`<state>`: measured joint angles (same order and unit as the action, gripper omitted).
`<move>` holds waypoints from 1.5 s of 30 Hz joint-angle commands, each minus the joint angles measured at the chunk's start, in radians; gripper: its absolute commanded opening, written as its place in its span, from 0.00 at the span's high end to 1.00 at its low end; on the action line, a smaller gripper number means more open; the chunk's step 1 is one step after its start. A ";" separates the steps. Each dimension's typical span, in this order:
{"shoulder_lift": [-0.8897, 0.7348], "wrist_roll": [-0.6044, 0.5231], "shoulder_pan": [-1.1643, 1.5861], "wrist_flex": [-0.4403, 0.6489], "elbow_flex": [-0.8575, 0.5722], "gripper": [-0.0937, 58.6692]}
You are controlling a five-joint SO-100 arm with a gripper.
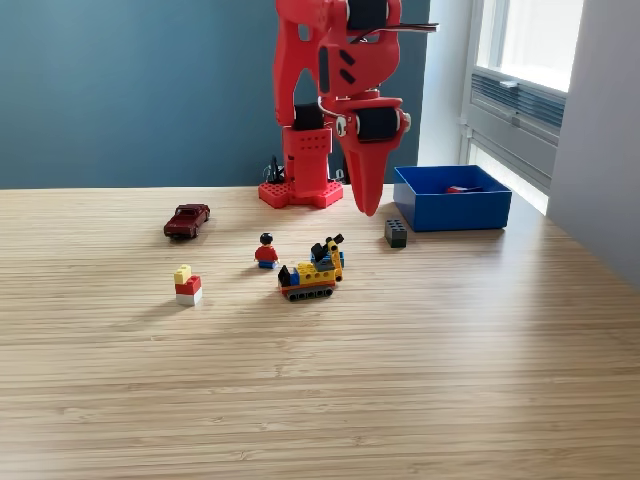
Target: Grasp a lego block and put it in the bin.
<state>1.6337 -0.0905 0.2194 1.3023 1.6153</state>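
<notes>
My red gripper [368,208] hangs point-down above the table, its jaws closed together into one taper with nothing between them. A dark grey lego block [396,233] lies just below it, toward the exterior view's right. The blue bin [460,214] stands right of that block, and a small red piece [462,188] lies inside it. A yellow, red and white brick stack [187,286] stands at the exterior view's left. A minifigure [266,251] and a yellow-and-blue tracked lego vehicle [312,272] sit mid-table.
A dark red toy car [187,220] is parked at the back left. The arm's red base [301,165] stands against the blue wall. A window and a grey wall close off the exterior view's right side.
</notes>
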 commanded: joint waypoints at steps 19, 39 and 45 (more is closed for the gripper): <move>0.083 0.221 -0.591 -0.123 -0.086 0.72; -0.081 0.288 -0.673 -0.293 -0.008 0.64; -0.183 0.287 -0.670 -0.259 -0.095 0.63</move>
<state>1.4573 0.1948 -0.4510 1.0370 1.6214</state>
